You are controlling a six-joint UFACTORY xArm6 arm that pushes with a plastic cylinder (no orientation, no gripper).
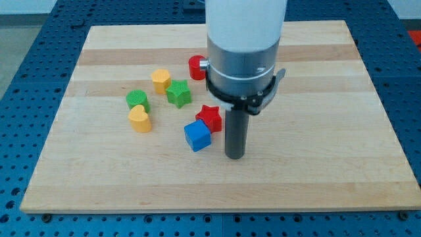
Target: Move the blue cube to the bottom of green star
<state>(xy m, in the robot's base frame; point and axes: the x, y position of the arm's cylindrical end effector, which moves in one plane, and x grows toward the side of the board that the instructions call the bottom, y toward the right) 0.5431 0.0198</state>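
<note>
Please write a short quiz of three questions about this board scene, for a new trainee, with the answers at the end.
1. True or false: my tip is at the view's right of the blue cube.
2. Which block touches the blue cube? A) yellow heart B) red star C) green cylinder
3. Fill in: the green star lies toward the view's ____ from the blue cube.

Key:
1. True; my tip stands apart from the cube, close beside it.
2. B; the red star sits against the cube's upper right. The yellow heart and green cylinder lie well to the left.
3. Top.
</note>
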